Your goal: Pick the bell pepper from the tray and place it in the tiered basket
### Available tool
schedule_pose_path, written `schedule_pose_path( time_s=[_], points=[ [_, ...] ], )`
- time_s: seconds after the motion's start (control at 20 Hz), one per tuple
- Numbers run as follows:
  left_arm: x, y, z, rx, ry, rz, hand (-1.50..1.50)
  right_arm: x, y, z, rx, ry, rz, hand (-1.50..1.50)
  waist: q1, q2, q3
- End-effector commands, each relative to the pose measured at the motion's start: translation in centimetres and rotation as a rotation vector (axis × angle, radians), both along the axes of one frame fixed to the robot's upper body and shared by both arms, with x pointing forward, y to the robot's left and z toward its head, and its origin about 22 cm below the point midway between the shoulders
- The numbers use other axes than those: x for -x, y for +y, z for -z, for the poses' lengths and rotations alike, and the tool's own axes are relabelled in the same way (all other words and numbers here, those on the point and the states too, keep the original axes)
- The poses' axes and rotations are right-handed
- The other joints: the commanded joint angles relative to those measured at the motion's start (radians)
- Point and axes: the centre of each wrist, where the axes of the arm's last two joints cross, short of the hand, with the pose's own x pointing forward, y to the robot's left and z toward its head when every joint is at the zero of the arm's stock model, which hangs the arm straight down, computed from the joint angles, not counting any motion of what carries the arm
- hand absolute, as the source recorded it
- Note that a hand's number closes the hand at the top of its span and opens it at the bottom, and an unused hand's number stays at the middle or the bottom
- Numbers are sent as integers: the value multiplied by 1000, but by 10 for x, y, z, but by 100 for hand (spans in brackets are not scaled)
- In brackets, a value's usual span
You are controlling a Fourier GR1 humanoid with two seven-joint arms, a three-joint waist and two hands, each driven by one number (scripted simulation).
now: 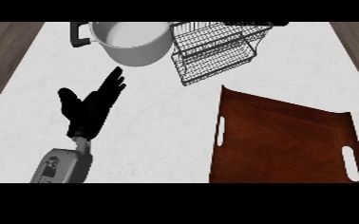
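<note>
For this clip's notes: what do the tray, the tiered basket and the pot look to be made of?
The tray looks like dark reddish-brown wood with a smooth, slightly glossy finish; faint grain streaks show, and it has slot handles. The tiered basket appears to be thin dark metal wire, an open grid you can see the counter through. The pot looks like grey brushed metal with a pale inside and a dark handle.

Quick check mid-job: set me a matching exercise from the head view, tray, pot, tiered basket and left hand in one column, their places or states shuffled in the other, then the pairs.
Things:
1. tray
2. pot
3. tiered basket
4. left hand

Descriptions:
A. open, fingers straight, at the left
B. wire, top centre, right of the pot
C. brown wood, lower right, nothing on it
D. grey metal, top left

Pairs: 1-C, 2-D, 3-B, 4-A
</note>
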Motion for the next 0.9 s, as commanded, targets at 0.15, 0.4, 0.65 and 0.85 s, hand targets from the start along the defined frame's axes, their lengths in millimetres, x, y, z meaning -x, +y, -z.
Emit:
schedule_pose_path(
  time_s=[0.15, 0.4, 0.65, 0.85],
  points=[
    [18, -10, 13, 23, 4, 19, 0, -38, 42, -38, 69, 22, -1, 150, 10, 2, 0],
    [-4, -19, -1, -4, -3, 19, 0, -84, 92, -46, -11, 57, 0, 150, 16, 5, 0],
    [8, -12, -12, -11, -17, 15, 0, -122, 113, -31, -53, 67, 36, 150, 25, 5, 1],
    [-1, -2, 8, 10, -12, 31, 0, -145, 140, -15, -71, 58, 12, 150, 15, 7, 0]
  ],
)
